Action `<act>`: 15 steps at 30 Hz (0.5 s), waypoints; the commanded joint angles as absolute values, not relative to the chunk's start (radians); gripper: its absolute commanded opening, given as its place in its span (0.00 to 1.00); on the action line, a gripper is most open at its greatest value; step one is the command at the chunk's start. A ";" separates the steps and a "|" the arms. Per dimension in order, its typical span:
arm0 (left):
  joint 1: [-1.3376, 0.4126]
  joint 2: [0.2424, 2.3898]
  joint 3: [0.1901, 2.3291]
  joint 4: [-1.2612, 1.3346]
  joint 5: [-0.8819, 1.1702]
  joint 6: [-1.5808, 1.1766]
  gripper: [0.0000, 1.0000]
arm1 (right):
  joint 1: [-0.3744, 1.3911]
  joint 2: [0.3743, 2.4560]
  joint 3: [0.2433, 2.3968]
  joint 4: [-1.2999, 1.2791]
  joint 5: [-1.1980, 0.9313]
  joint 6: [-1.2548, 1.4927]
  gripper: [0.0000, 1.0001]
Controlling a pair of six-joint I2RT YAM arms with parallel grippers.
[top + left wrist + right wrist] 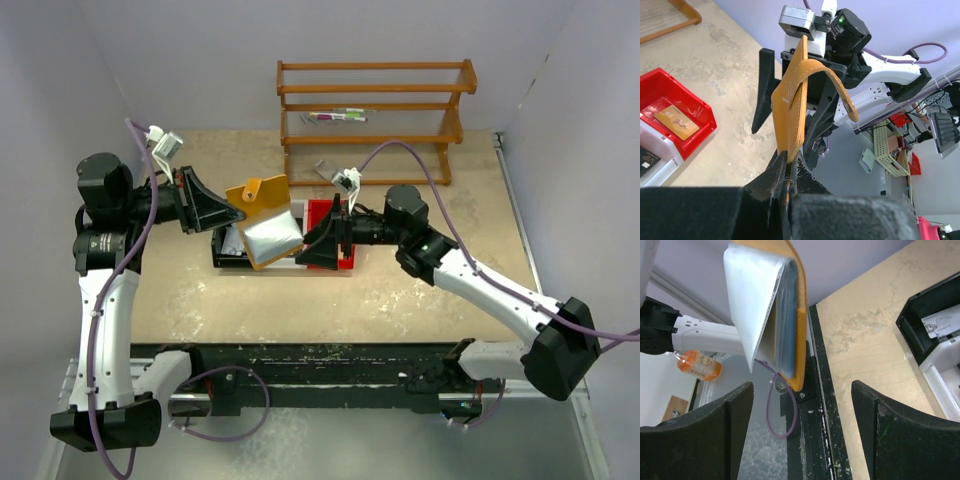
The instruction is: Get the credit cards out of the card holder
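The tan-orange card holder (258, 195) hangs in the air above the bins, open, its pale grey inside (272, 235) facing up. My left gripper (236, 213) is shut on its left edge; the left wrist view shows the leather (790, 100) pinched between the fingers (771, 175). My right gripper (308, 246) is open and empty, just right of the holder and apart from it. In the right wrist view the holder (799, 315) is edge-on beyond the spread fingers (735, 410), with a pale flap (752, 300). A whitish card (942, 322) lies in the black bin (912, 315).
A red bin (322, 212) holds a tan card (677, 122). A white bin (945, 385) sits between it and the black bin (222, 258), below the holder. A wooden rack (375, 105) stands at the back. The table's dark front edge (330, 365) is near the arm bases.
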State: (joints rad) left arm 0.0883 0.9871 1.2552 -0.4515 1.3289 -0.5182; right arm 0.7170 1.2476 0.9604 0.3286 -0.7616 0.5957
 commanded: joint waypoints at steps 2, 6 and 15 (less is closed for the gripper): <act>0.086 0.969 1.299 -0.385 1.378 -0.578 0.00 | 0.716 1.290 0.978 0.534 -0.851 0.675 0.80; 0.086 0.970 1.300 -0.390 1.378 -0.573 0.00 | 0.716 1.310 0.982 0.584 -0.862 0.717 0.80; 0.086 0.964 1.301 -0.411 1.384 -0.556 0.00 | 0.716 1.342 1.042 0.580 -0.803 0.742 0.79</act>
State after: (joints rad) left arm 0.0883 0.9821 1.2552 -0.4351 1.3556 -0.5495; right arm 0.7170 1.3357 0.9676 0.5220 -0.8257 0.7204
